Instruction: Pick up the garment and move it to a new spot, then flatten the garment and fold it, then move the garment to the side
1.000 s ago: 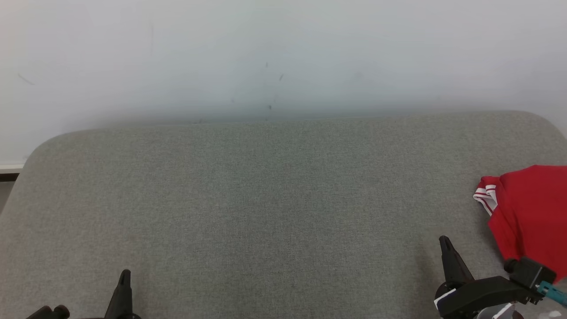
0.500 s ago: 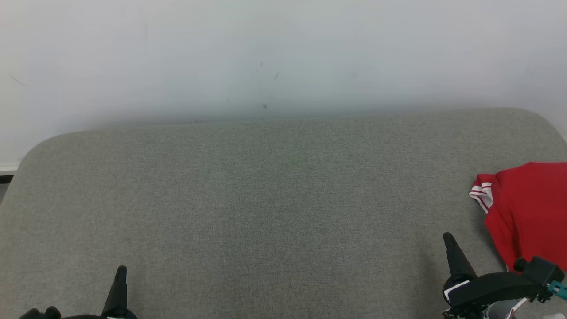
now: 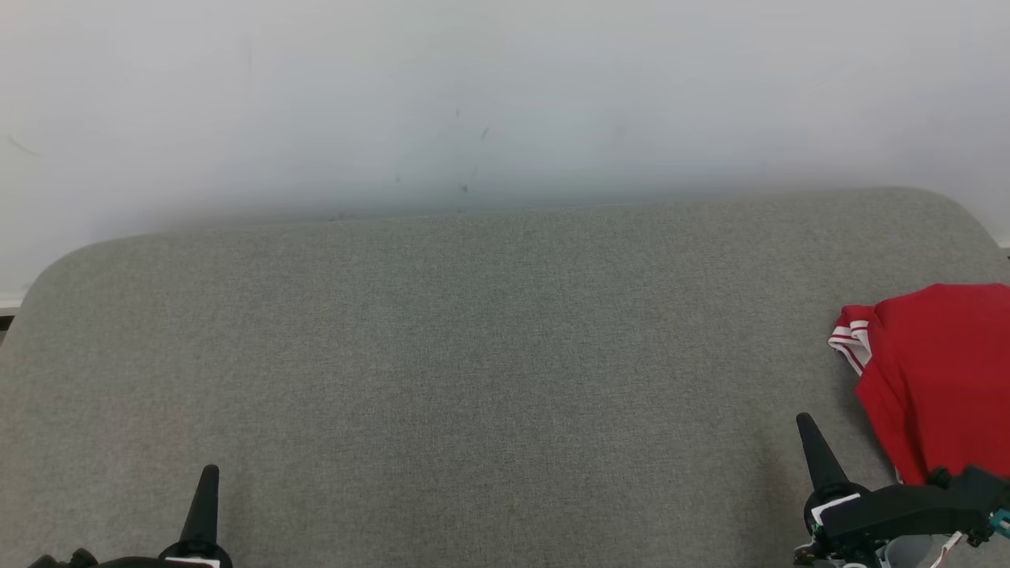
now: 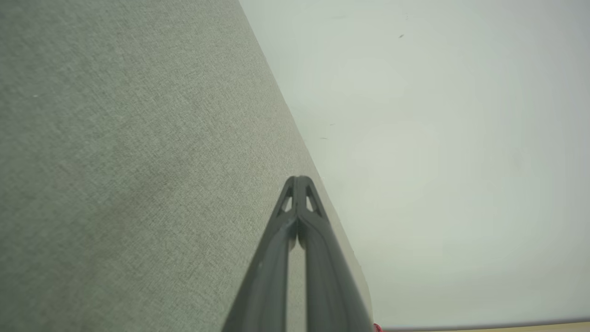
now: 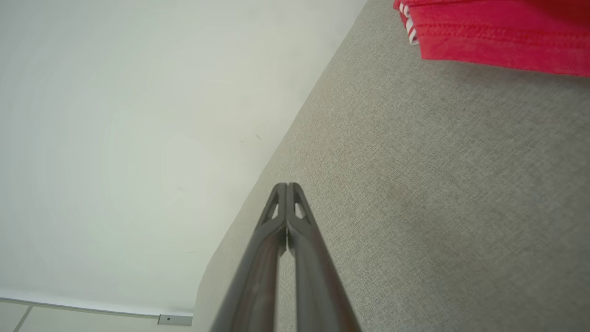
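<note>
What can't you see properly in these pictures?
- Head view: the right edge cuts off the red garment, and the right claw's arm covers its lower corner.
- Right wrist view: the top edge cuts off the garment, so its kind is unclear.
- Head view: the bottom edge cuts off the left claw's base.

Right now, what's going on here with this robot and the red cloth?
Nothing is being handled at this moment. A red garment with white-striped trim lies at the right edge of the grey padded surface. The left gripper and right gripper are both shut and empty; the right one's fingers point past the garment, not touching it.
</note>
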You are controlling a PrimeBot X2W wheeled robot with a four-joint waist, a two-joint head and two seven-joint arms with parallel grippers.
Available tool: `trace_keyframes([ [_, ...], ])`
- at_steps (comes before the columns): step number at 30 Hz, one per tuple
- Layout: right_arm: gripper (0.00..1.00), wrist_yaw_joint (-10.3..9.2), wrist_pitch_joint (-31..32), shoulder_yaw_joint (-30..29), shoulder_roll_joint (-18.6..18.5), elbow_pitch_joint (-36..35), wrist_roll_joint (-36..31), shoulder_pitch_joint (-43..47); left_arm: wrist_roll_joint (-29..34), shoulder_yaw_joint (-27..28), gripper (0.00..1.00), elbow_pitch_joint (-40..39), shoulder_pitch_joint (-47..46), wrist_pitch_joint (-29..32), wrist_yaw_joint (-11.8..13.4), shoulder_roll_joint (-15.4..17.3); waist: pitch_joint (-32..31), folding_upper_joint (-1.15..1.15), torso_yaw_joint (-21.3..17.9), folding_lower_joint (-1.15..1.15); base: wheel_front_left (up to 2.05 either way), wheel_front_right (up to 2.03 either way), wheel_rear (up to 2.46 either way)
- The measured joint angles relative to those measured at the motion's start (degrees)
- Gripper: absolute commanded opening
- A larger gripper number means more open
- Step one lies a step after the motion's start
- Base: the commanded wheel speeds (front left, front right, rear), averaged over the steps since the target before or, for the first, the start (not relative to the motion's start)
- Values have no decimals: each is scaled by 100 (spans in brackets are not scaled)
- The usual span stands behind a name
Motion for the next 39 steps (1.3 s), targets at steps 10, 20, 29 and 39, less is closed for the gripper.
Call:
trace_keyframes([
  [10, 0, 97, 127, -114, 9, 62, 704, -104, -638, 157, 0, 34, -113, 146, -88, -36, 12, 0, -49, 0, 0, 0, 0],
  [20, 0, 177, 267, -227, 14, 126, 1410, -133, -1290, 318, 0, 75, -120, 279, -211, -76, 24, 0, -98, 0, 0, 0, 0],
  [29, 0, 264, 416, -346, 20, 158, 2114, -221, -1937, 470, 0, 122, -236, 402, -289, -142, 36, 0, -148, 0, 0, 0, 0],
  [39, 0, 325, 511, -417, 23, 189, 2609, -255, -2332, 556, 0, 174, -264, 486, -383, -176, 43, 0, -178, 0, 0, 0, 0],
])
